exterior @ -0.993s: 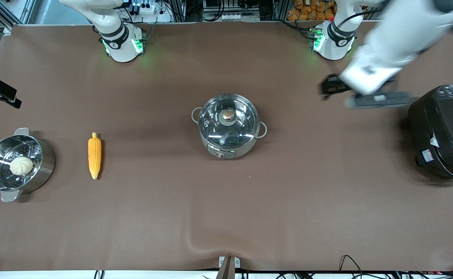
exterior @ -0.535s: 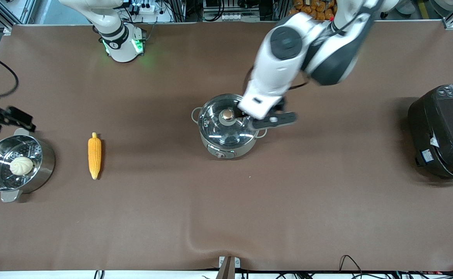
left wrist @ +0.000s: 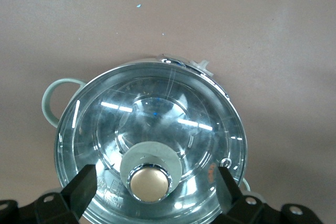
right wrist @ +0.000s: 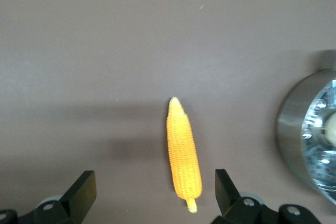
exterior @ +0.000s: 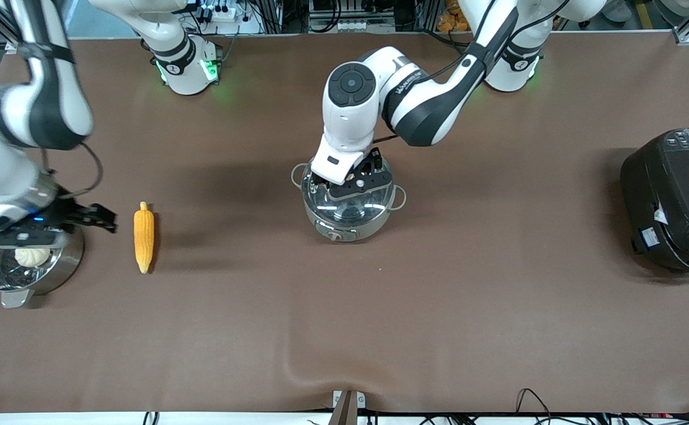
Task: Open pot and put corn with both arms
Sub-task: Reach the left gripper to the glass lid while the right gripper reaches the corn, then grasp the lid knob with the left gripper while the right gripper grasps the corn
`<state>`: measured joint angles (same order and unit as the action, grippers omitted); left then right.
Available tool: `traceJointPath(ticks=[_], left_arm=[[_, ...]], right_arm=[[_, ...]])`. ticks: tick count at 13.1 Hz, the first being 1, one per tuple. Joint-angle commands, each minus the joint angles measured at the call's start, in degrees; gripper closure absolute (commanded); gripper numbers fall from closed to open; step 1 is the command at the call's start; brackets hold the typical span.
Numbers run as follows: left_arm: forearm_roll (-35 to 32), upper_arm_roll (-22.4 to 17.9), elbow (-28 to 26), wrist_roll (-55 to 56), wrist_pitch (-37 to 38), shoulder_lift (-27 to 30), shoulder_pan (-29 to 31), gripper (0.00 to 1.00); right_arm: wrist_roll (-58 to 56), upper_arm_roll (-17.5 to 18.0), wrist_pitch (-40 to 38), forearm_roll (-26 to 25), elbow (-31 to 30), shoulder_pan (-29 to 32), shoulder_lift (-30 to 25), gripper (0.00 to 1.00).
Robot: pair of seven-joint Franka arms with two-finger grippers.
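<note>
Left gripper (exterior: 351,184) swings in from the black cooker (exterior: 675,200) end and now hangs over the pot (exterior: 348,198), fingers (left wrist: 79,188) spread wide on both sides of the lid knob (left wrist: 149,182). Right gripper (exterior: 98,217) comes in from the table edge, now between the steamer pot (exterior: 26,262) and the corn (exterior: 143,236), fingers apart.

Corn (exterior: 144,237) lies between steamer pot (exterior: 2,273) and pot (exterior: 348,221).

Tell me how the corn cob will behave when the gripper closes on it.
The corn is round and tapered, so a nudge would probably roll it in a curve. Its bumpy kernels should give the right gripper, open but still well above it, decent grip. It looks stiff and light.
</note>
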<state>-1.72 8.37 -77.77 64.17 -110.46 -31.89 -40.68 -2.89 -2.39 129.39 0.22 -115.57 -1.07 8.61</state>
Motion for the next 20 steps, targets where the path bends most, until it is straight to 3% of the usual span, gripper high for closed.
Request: traceJointPath(ticks=[1, 5, 10, 13, 15, 16, 17, 18, 19, 20], left_arm=[[-1.35, -0.55, -0.01, 0.78, 0.51, -0.55, -0.80, 0.00], [-1.44, -0.46, -3.52, 0.34, 0.24, -0.55, -1.06, 0.00], [-1.35, -0.37, -3.71, 0.87, -0.99, -1.78, -1.85, 0.00], [-1.35, -0.37, -3.97, 0.69, -0.99, -2.57, -2.03, 0.14], [-1.35, -0.29, -4.06, 0.78, -0.99, -2.57, -2.03, 0.21], [-1.27, -0.20, -4.15, 0.87, -0.90, -2.48, -2.03, 0.24], [-1.27, -0.20, -4.24, 0.78, -0.81, -2.39, -2.03, 0.33], [-1.27, -0.20, -4.32, 0.87, -0.55, -2.22, -2.03, 0.40], [-1.27, -0.20, -4.32, 0.78, -0.29, -2.04, -2.03, 0.51], [-1.27, -0.11, -4.32, 0.87, -0.20, -1.95, -2.03, 0.68]], right_arm=[[-1.93, -0.42, 12.33, 0.48, -9.74, -0.86, 2.09, 0.00], [-7.56, -0.51, 16.77, 0.48, -11.78, 0.71, 7.55, 0.00], [-12.21, -0.51, 21.32, 0.39, -12.40, 3.44, 12.03, 0.00], [-12.67, -0.42, 29.04, 0.39, -13.10, 3.44, 16.42, 0.00], [-12.49, -0.42, 30.48, 0.48, -14.07, 3.53, 16.61, 0.20], [-13.10, -0.42, 30.13, 0.48, -14.25, 4.14, 16.18, 0.40], [-12.84, -0.42, 29.43, 0.48, -14.25, 4.23, 15.13, 0.68], [-12.75, -0.42, 26.12, 0.40, -13.81, 3.97, 13.21, 0.82], [-12.92, -0.42, 21.73, 0.39, -13.11, 3.79, 11.01, 0.92], [-13.01, -0.42, 17.69, 0.39, -11.71, 3.62, 9.51, 0.94]])
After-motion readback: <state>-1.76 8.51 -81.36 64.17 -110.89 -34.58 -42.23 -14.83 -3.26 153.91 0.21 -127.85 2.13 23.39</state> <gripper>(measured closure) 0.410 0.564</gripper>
